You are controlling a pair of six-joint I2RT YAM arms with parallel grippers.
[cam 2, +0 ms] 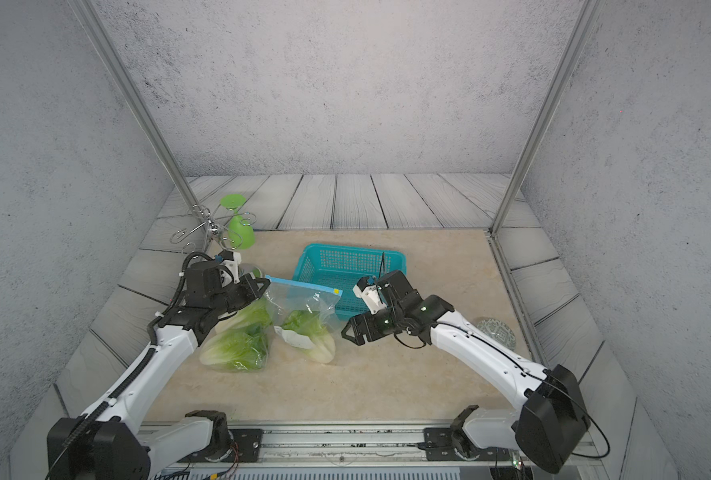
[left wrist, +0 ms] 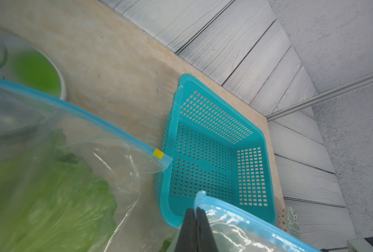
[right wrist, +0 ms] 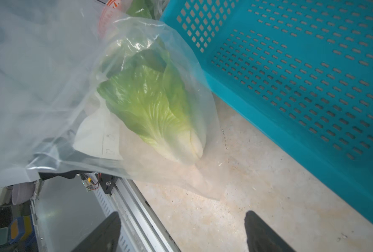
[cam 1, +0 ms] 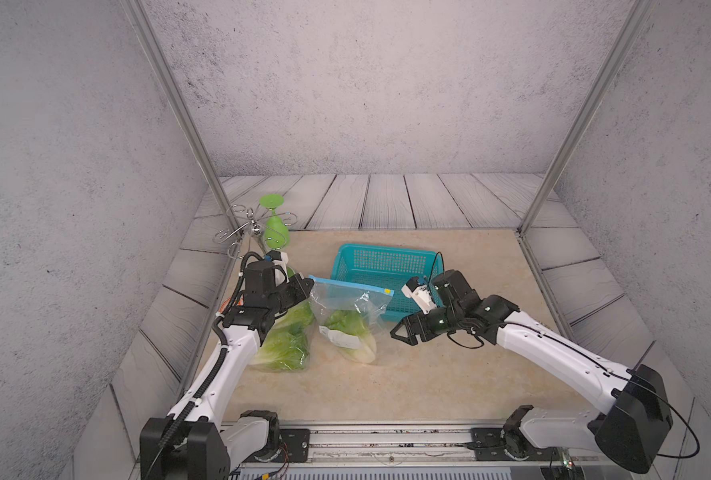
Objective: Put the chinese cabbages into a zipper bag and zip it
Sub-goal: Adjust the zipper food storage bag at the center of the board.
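While your left claw (left wrist: 196,210) is clamped tight on the left end of the zipper bag (cam 1: 347,305) mouth, your right claw (right wrist: 182,213) hangs wide open and empty beside it. One chinese cabbage (cam 1: 351,328) sits inside. Two more chinese cabbages (cam 1: 283,349) lie on the counter (cam 1: 428,374) to its left, in another zipper bag by my read. The blue zip strip (cam 1: 351,286) looks unsealed, so there's zipping left.

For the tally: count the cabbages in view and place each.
3. One cabbage inside the held zipper bag; a second cabbage on the table beside the left arm; a third cabbage partly hidden under that arm.
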